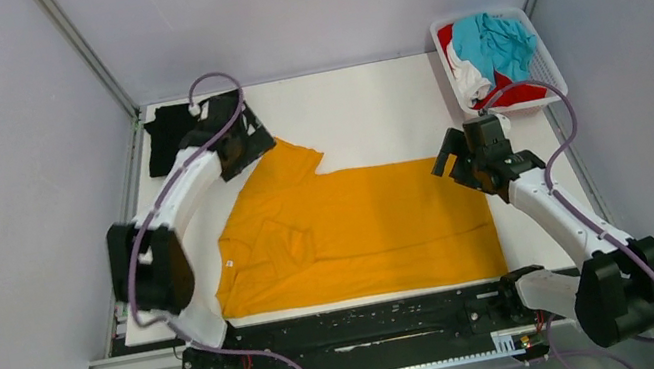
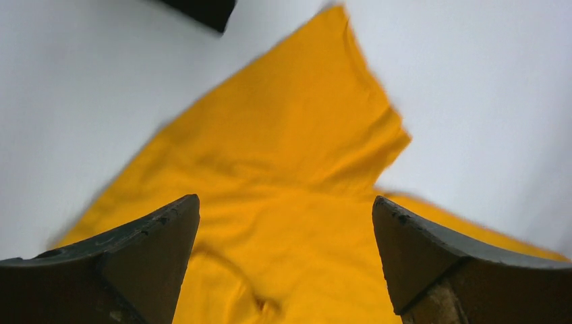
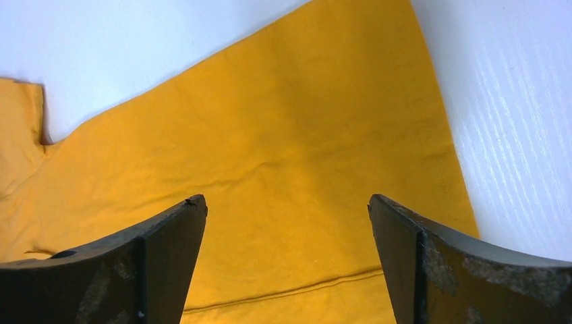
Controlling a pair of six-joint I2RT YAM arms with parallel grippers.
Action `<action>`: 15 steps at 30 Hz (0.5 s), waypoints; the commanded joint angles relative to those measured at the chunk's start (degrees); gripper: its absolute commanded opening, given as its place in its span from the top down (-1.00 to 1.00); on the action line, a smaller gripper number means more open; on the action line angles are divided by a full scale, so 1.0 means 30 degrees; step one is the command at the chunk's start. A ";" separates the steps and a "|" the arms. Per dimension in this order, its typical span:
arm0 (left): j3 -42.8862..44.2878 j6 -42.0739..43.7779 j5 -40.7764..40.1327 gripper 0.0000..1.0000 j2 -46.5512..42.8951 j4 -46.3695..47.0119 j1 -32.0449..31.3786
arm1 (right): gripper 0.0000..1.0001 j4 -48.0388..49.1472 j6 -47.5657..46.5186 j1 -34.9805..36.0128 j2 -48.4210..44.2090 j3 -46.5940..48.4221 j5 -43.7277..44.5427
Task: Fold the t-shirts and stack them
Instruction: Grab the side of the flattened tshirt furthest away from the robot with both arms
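The large orange-yellow t-shirt (image 1: 361, 229) lies spread flat on the white table, collar to the left and one sleeve reaching up-left. My left gripper (image 1: 247, 148) hovers over that sleeve, open, with only cloth (image 2: 283, 155) below its fingers (image 2: 155, 250). My right gripper (image 1: 451, 163) hangs open over the shirt's far right corner near the hem (image 3: 270, 135); nothing is between its jaws. A black t-shirt (image 1: 167, 136) lies folded at the table's far left corner, its edge showing as a black shape (image 2: 202, 10) in the left wrist view. Teal (image 1: 495, 38), red (image 1: 518, 95) and white (image 1: 469, 78) t-shirts lie crumpled in the basket.
The white slotted basket (image 1: 550, 64) stands at the far right corner, just behind the right arm. Bare white table (image 1: 370, 106) shows behind the orange-yellow shirt. Grey walls close in both sides, and a black rail (image 1: 358, 326) runs along the near edge.
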 commanded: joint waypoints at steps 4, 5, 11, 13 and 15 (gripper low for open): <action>1.2118 0.3083 -0.0757 -0.98 1.0204 -0.3392 -0.0044 | -0.97 -0.0399 -0.0932 -0.0418 0.1664 0.1597 -0.0402; 1.3904 0.3316 -0.0764 -0.98 1.1643 -0.4109 -0.0032 | -0.97 -0.0461 -0.0972 -0.0444 0.1822 0.1655 -0.0402; 2.1038 0.4502 -0.0441 -0.98 1.7055 -0.4911 -0.0017 | -0.97 -0.0753 -0.1222 -0.0625 0.2263 0.1760 -0.0109; 2.1611 0.4496 -0.0418 -0.98 1.7942 -0.4723 -0.0045 | -0.97 -0.0911 -0.1252 -0.0666 0.2415 0.1842 -0.0103; 2.1309 0.4453 -0.0850 -0.98 1.8166 -0.4329 -0.0046 | -0.97 -0.1011 -0.1256 -0.0673 0.2564 0.1931 -0.0180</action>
